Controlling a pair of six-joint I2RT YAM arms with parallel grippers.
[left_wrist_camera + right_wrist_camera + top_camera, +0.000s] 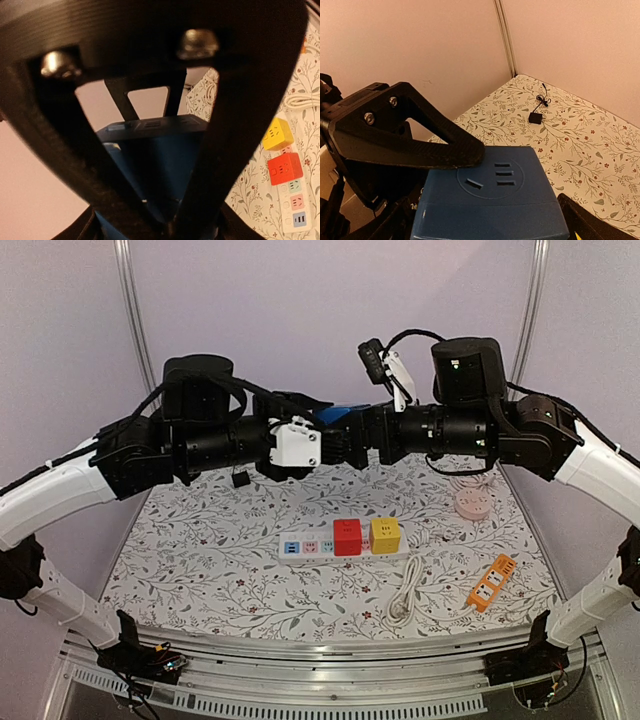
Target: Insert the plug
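A blue cube plug (335,416) hangs in mid-air above the back of the table, between both grippers. My left gripper (322,432) comes from the left and my right gripper (352,432) from the right, and only the left one is shut on it. In the right wrist view the blue cube (495,200) sits between my right gripper's (487,222) fingers, and a left finger (415,140) lies on its socket face. In the left wrist view the cube (155,150) is dark behind black fingers. The white power strip (310,548) carries a red cube (347,537) and a yellow cube (385,535).
An orange power strip (493,582) lies at the front right, and a pink round socket (472,503) at the back right. A coiled white cable (405,595) runs from the white strip. A small black adapter (241,478) lies at the back left.
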